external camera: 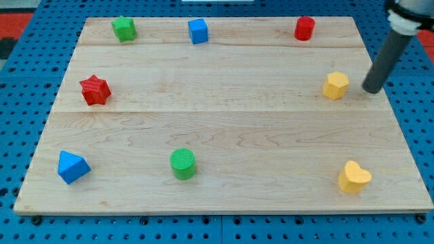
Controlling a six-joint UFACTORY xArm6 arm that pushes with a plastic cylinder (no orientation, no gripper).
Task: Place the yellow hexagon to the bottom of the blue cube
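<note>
A pale wooden board (224,135) made of long planks fills most of the scene. It lies on a blue pegboard surface (27,81) dotted with regular holes, visible on every side. The light is bright and even, with soft shadows.

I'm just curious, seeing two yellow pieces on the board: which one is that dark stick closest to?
The yellow hexagon at the view's right edge: my tip sits just right of it, apart. The other, the yellow heart, lies far below, near the view's bottom right.
</note>
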